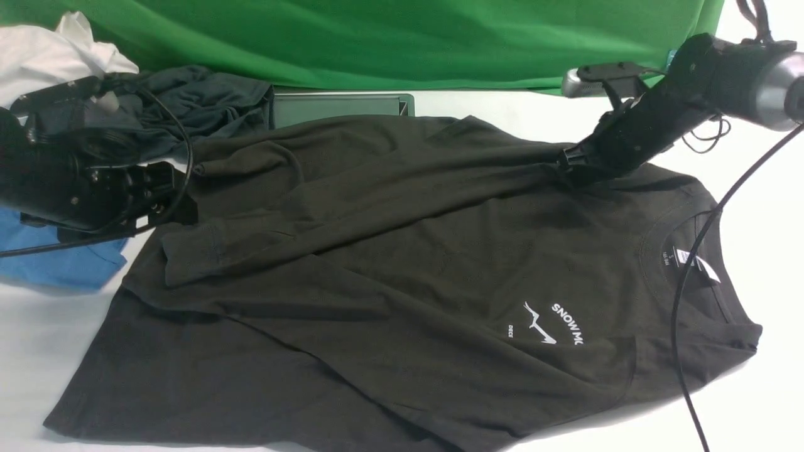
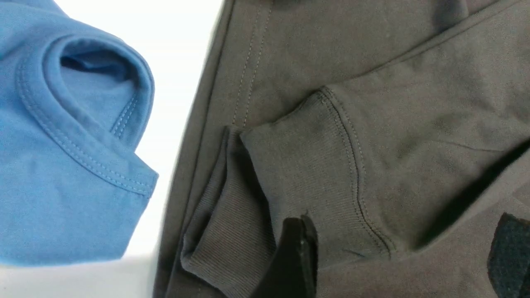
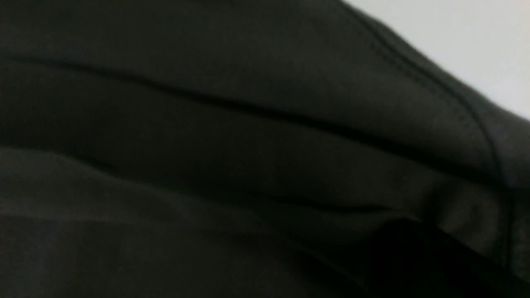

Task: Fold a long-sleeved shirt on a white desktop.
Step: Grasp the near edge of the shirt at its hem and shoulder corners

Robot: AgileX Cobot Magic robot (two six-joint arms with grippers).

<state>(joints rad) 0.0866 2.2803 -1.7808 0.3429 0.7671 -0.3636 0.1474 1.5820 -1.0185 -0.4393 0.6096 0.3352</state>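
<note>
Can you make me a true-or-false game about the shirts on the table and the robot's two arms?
1. The black shirt lies on the white table. True.
2. The blue shirt lies on top of the black shirt. False: it lies beside it, on the robot's left.
3. The left tool is open. True.
4. The back cloth is red. False: it is green.
5. The right tool is wide open. False: it is shut on the black shirt's shoulder.

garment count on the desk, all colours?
4: black shirt, centre; blue shirt at its left edge; grey-teal garment behind it, far left; white garment, far-left corner. More may hide underneath.
</note>
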